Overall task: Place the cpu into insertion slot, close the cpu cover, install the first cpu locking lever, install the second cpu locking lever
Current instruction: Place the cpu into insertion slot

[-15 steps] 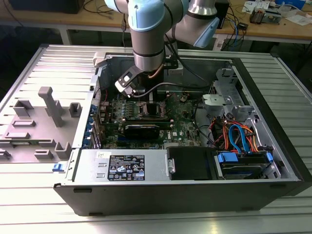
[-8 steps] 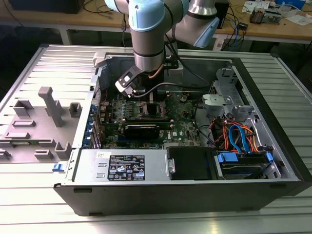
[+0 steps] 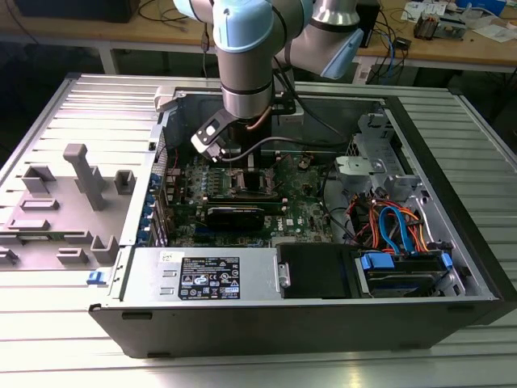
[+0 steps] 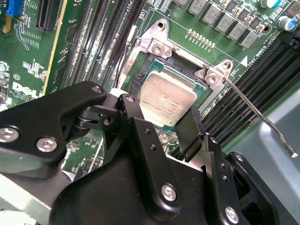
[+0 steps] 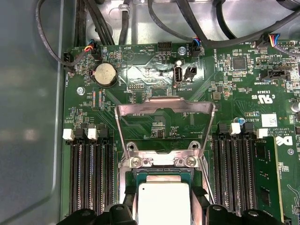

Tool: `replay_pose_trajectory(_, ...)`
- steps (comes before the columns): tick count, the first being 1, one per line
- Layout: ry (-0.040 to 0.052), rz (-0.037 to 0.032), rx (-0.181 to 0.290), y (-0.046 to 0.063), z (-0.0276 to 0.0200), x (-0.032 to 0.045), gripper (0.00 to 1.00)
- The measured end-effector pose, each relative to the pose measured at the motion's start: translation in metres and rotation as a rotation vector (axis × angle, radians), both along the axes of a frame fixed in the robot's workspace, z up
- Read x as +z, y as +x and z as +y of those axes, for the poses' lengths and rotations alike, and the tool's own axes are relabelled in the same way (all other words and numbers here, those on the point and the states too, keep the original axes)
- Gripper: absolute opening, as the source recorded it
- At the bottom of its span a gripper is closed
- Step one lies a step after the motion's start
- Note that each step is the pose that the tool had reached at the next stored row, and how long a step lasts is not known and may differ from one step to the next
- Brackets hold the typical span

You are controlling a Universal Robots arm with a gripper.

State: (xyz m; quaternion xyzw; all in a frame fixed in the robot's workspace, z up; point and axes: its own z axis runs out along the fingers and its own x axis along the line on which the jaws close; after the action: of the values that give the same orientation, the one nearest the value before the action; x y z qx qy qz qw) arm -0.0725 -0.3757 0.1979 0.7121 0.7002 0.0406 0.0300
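Second wrist view puts the cpu (image 4: 166, 96) at the insertion slot (image 4: 157, 47), two opposite edges pinched between the fingers (image 4: 190, 131) of the gripper (image 4: 161, 115). Whether it is seated is unclear. In the first wrist view the cpu cover (image 5: 164, 104) stands raised open on the green motherboard (image 5: 140, 70).

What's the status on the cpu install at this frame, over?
The gripper is down at the cpu, grip unclear. The cpu lies in line with the insertion slot. The cpu cover stands open, locking lever unlatched. No obstruction seen.
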Motion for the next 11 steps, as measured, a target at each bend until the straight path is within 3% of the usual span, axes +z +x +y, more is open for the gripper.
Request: replay_pose_trajectory(11, 0.0001, 0.0001, 0.001, 0.0000, 0.0000, 0.0000, 0.54)
